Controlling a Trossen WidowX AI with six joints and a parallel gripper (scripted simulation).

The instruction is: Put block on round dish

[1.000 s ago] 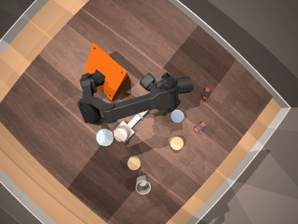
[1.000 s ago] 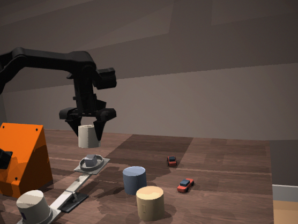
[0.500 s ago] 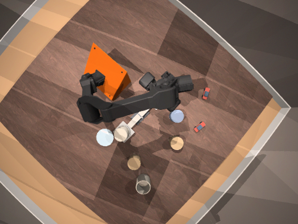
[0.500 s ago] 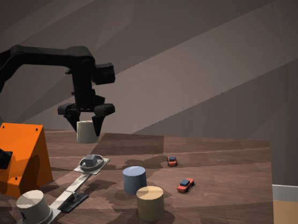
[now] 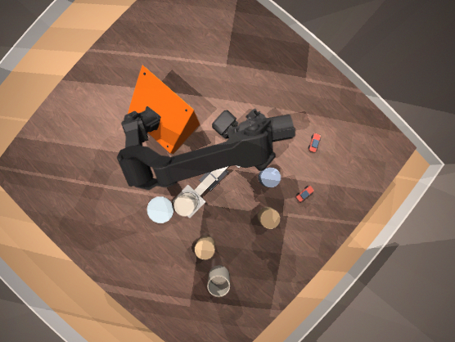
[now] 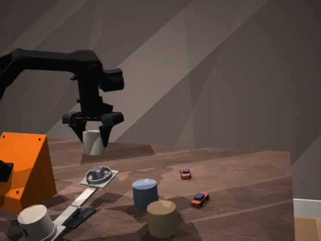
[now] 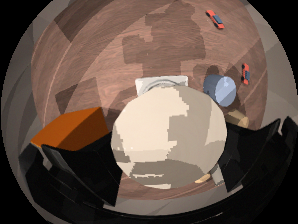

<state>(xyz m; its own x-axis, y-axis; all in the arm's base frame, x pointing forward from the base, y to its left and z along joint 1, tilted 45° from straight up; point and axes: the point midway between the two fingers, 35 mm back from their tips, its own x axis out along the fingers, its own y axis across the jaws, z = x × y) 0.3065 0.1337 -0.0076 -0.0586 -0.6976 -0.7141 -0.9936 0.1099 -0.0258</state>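
From the top, the arm reaches across the balance [image 5: 211, 181]; the dish [image 5: 159, 209] is pale, round and flat, just beside the standing cup [image 5: 186, 204] [image 6: 35, 220]. Over to the exterior: the gripper [image 6: 93, 138] [image 7: 166, 124] has its fingers clamped on the lifted cup [image 6: 93, 143] [image 7: 170, 137], smooth and off-white, and there's the block [image 6: 97, 172], grey and angular, below it in the raised end's ring! In the wrist view, the cup's round top sits between dark fingers, hiding the block.
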